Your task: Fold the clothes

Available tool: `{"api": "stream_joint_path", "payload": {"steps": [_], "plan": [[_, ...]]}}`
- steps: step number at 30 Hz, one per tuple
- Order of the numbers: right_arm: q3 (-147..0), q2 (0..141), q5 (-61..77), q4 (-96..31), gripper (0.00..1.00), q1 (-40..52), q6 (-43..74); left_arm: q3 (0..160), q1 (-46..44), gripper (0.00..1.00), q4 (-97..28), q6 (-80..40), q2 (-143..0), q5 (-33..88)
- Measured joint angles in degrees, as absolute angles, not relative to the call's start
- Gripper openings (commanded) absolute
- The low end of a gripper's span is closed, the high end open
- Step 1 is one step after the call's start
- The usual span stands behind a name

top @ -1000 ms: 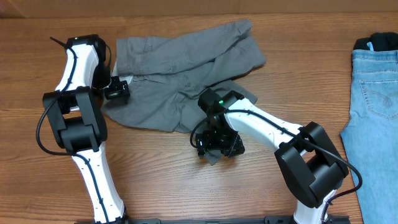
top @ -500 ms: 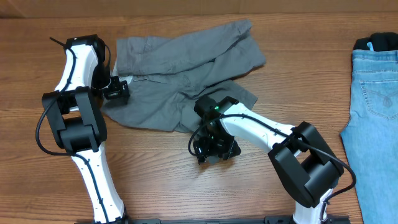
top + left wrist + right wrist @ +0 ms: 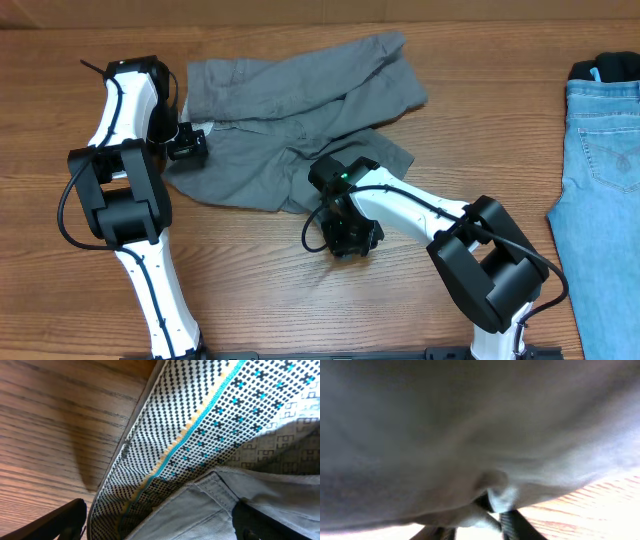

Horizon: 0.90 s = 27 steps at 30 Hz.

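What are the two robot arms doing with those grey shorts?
They are starting to fold clothes. The right gripper pinches a corner of the grey shorts on the near side. The left gripper sits open over the waistband. The shorts lie rumpled, not folded yet. The blue jeans wait at the right side.

The left arm reaches forward, the left gripper (image 3: 187, 148) low with its jaws spread wide, while the right arm bends inward, the right gripper (image 3: 348, 240) pinching the grey shorts (image 3: 290, 110).

A brown wood-grain table (image 3: 260, 300) spans the view, streaked with darker grain lines.
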State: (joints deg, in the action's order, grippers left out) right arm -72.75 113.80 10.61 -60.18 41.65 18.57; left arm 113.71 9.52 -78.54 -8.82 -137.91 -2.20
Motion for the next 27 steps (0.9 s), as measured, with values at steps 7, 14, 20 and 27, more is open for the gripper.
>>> {"api": "stream_joint_path", "payload": {"steps": [7,14,20,27], "plan": [[-73.1,114.0,8.5,-60.9,0.04,41.7,22.9,113.6,9.5,0.28,-79.2,-8.6,-137.9,-2.2],[-75.0,114.8,1.1,-66.5,0.04,41.0,31.2,113.2,9.5,0.04,-86.0,-9.0,-137.9,-3.0],[-75.1,111.2,-2.2,-67.3,0.04,38.9,34.3,113.1,9.5,0.04,-87.5,-9.5,-137.9,-3.0],[-75.6,100.2,-3.9,-70.4,0.04,30.4,36.5,112.8,9.5,0.04,-90.7,-12.3,-136.7,-3.6]]}}
